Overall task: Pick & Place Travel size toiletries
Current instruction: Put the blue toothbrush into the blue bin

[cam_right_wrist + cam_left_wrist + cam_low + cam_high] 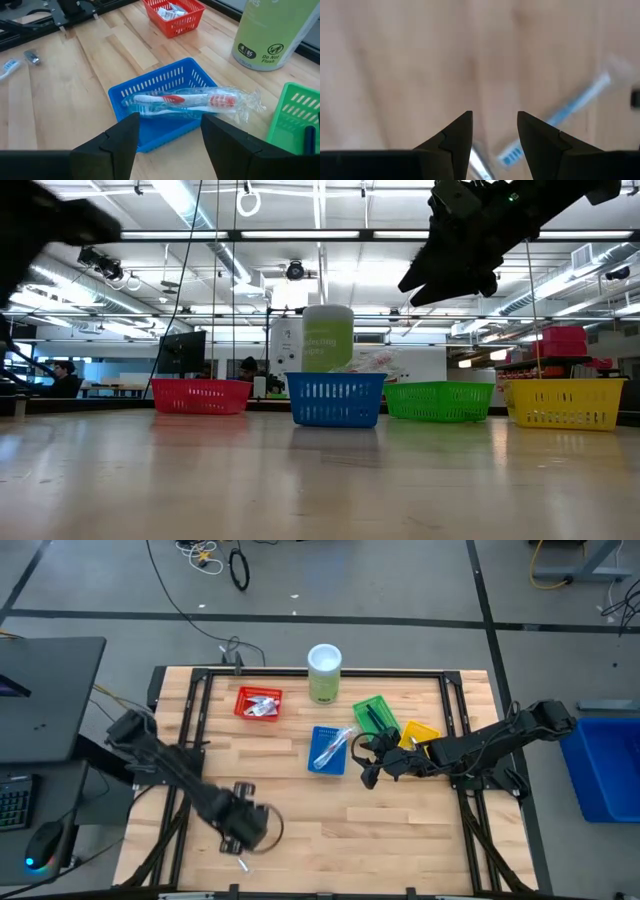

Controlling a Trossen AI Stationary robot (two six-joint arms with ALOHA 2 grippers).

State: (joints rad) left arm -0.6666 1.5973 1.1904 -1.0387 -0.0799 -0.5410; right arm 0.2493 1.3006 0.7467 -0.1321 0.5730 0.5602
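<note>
High view had the left gripper [243, 838] nearest, low at the table's [330, 820] 7 o'clock edge, fingers apart and empty over bare wood. Left wrist view showed its two fingertips [462, 127] spread, with a pale blue toothbrush [560, 117] lying on the wood just beyond them, toward 1 o'clock, untouched; a small silvery item [479, 162] lay between the fingers, too blurred to name.

Farther in, the right gripper [372, 762] hung at about 3 o'clock from the table's centre, raised well above the wood in the low view, fingers apart, holding nothing. Just to its left sat the blue basket [165, 87] with a wrapped toothbrush [192, 100] lying across its rim. At its 2 o'clock stood the green basket [374, 712] with dark items inside, the yellow basket [420, 733] beside that. Farther back, the red basket [258, 703] held white sachets [170, 9], and the canister [324, 673] stood at 12 o'clock.
</note>
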